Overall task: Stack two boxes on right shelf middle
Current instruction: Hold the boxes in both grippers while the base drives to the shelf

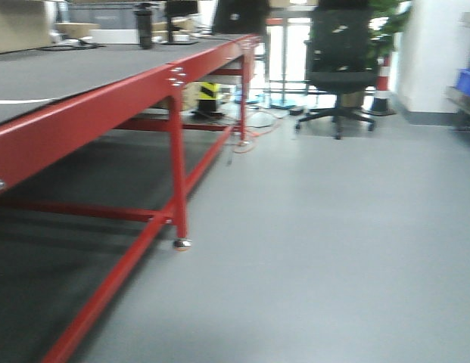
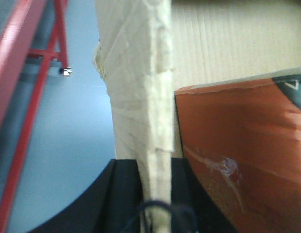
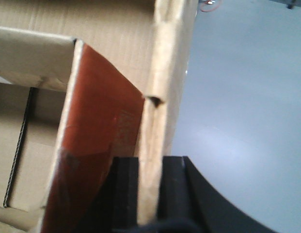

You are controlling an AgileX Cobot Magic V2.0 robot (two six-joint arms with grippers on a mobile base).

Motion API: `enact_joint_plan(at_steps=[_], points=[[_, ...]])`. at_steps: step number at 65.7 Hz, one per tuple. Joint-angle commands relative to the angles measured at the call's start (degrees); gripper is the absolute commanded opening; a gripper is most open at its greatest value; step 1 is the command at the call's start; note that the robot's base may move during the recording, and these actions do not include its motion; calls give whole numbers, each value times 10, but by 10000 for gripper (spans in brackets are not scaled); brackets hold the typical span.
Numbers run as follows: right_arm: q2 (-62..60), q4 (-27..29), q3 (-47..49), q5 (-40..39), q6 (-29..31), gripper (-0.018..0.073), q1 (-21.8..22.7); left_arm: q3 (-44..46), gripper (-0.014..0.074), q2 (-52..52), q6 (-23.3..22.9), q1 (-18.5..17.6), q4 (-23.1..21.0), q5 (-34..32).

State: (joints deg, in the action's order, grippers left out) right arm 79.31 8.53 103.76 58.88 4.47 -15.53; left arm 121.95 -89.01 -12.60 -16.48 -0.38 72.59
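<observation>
L gripper [image 2: 157, 167] & R gripper [image 3: 149, 167] each pinch a wall of the cardboard carton [image 2: 228, 43], which sits between them, wall edges running straight out from the fingers [image 3: 125, 194]; shelf just in view at the front view's right edge.

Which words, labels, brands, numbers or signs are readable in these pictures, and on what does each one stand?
None can be read.
Left wrist view: the box bears a pale mark on a dark patch at the picture's right edge, cut off and unreadable.
Right wrist view: plain cardboard and a red-brown panel, no print.
Front view: blurred; the yellow-black post and the red-white cone carry stripes only.
</observation>
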Motion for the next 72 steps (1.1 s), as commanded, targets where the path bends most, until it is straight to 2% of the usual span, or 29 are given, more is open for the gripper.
enact_joint_plan(at_steps=[1,72], points=[[-5,-14,8,-27,8,-153,4,8,-111,8,-1,1,-3,-26],[-5,-13,8,-27,8,-153,4,8,-111,8,-1,1,-3,-26]])
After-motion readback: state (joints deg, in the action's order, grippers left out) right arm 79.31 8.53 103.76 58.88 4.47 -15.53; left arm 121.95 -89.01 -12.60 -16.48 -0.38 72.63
